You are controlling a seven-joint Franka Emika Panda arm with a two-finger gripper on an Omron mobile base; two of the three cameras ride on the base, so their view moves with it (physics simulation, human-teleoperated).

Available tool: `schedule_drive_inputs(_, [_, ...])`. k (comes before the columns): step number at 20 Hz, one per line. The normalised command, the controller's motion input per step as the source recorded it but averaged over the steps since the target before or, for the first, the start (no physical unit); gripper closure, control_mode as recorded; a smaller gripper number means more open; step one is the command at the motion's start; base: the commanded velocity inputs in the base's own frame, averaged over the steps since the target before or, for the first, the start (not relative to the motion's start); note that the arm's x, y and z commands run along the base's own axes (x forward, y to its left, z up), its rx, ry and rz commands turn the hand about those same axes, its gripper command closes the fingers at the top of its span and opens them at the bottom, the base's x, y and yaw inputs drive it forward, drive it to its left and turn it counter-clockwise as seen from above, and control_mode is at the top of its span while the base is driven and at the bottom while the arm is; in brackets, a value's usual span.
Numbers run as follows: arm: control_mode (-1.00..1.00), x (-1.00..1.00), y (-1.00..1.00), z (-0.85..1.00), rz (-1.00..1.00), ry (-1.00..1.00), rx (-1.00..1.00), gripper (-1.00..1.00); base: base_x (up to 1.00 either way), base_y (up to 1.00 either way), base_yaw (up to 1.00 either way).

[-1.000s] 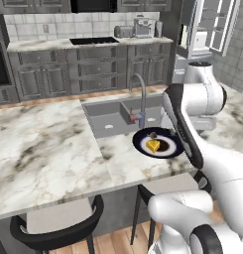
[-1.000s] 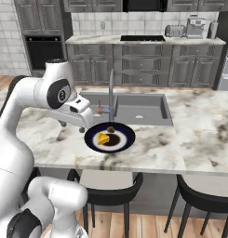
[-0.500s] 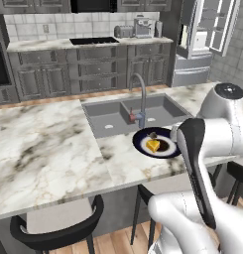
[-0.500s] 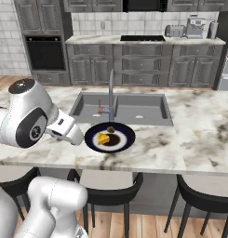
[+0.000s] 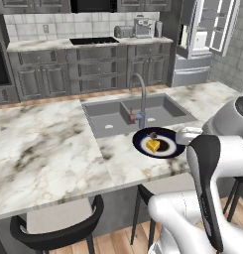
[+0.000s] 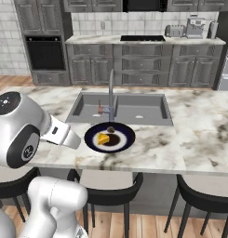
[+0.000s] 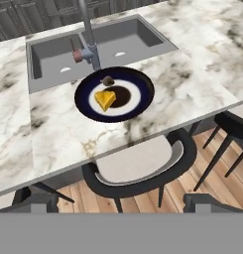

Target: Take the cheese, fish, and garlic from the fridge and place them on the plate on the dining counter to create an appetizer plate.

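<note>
The plate (image 7: 114, 94) sits on the marble tabletop (image 7: 192, 84) just in front of the sink (image 7: 58, 54), and the cheese (image 7: 104, 99) lies on it beside a dark patch and a small brownish lump too blurred to name as fish or garlic. So 1 item is clearly delivered and the other 2 cannot be confirmed, while the fridge (image 5: 205, 37) stands open across the kitchen. The jaws stand wide apart holding nothing, and no readable writing or brand shows anywhere.

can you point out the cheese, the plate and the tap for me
cheese (image 7: 104, 99), hand view, middle of the yellow wedge's top face
plate (image 7: 141, 85), hand view, bare dark blue rim on the side away from the wedge
tap (image 5: 142, 97), left base view, upright part of the grey spout above the sink
</note>
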Motion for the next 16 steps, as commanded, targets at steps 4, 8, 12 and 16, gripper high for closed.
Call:
schedule_drive_inputs(4, [-1.0, 0.0, 0.0, 0.0, 0.0, 0.0, 0.0, -1.0, 0.0, 0.0, 0.0])
schedule_drive_inputs(8, [1.0, 0.0, 0.0, 0.0, 0.0, 0.0, 0.0, -1.0, 0.0, 0.0, 0.0])
schedule_drive_inputs(12, [1.0, 0.0, 0.0, 0.0, 0.0, 0.0, 0.0, -1.0, -0.22, -0.01, 0.0])
schedule_drive_inputs(16, [1.0, 0.0, 0.0, 0.0, 0.0, 0.0, 0.0, -1.0, -0.43, -0.22, 0.02])
